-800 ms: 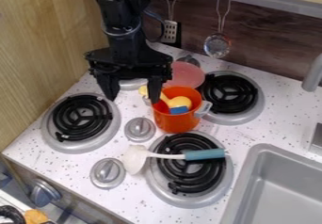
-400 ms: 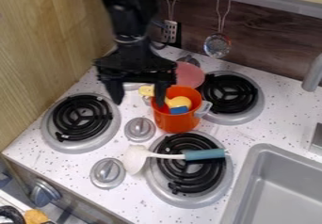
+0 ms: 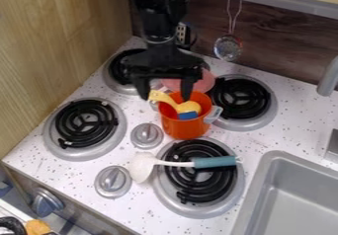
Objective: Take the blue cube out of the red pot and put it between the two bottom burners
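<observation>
My black gripper (image 3: 165,95) hangs open over the back rim of the red pot, one finger left of the pot and the other above its opening. The orange-red pot (image 3: 185,127) stands among the burners. Inside it are the blue cube (image 3: 188,115), partly hidden by the pot's front wall, and a yellow object (image 3: 189,106) that leans out over the left rim. The two bottom burners are the left one (image 3: 86,123) and the front one (image 3: 198,179), with two silver knobs between them.
A white spoon with a blue handle (image 3: 214,162) lies across the front burner. Behind the pot is a pink plate (image 3: 206,81). A back right burner (image 3: 241,97), a sink (image 3: 290,199) at the right and a hanging strainer (image 3: 228,48) surround the work area.
The arm and open gripper have moved to the right, from left of the pot to over its back rim. The pot and its contents have stayed in place.
</observation>
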Robot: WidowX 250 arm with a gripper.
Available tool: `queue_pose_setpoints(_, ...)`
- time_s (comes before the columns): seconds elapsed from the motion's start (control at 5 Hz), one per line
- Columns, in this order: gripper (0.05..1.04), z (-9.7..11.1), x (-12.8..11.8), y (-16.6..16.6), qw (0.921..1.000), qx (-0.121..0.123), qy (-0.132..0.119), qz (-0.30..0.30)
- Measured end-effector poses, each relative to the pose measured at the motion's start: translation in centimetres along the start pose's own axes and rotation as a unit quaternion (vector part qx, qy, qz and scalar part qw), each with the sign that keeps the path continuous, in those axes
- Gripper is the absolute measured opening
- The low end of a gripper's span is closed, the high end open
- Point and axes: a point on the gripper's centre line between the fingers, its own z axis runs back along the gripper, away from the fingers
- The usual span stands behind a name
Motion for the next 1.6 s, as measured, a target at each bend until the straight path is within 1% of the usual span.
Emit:
queue_pose_setpoints(0.2,1.000,-1.1,0.9,-0.6,0.9999,0.000,0.006,0.010)
queue_pose_setpoints(0.4,1.000,-2.3,1.6,-1.3,0.9994,-0.003,0.007,0.034)
queue_pose_setpoints(0.6,1.000,-3.5,1.5,-1.8,0.9982,-0.002,0.030,0.053)
queue_pose_setpoints(0.8,1.000,-4.1,1.4,-1.7,0.9958,0.006,0.043,0.081)
queue_pose_setpoints(1.0,1.000,-4.9,1.3,-1.5,0.9922,0.018,0.045,0.115)
queue_pose_setpoints(1.2,1.000,-5.3,1.5,-1.8,0.9919,0.006,0.040,0.120)
queue_pose_setpoints(1.6,1.000,-5.9,2.0,-2.1,0.9911,0.006,0.043,0.126)
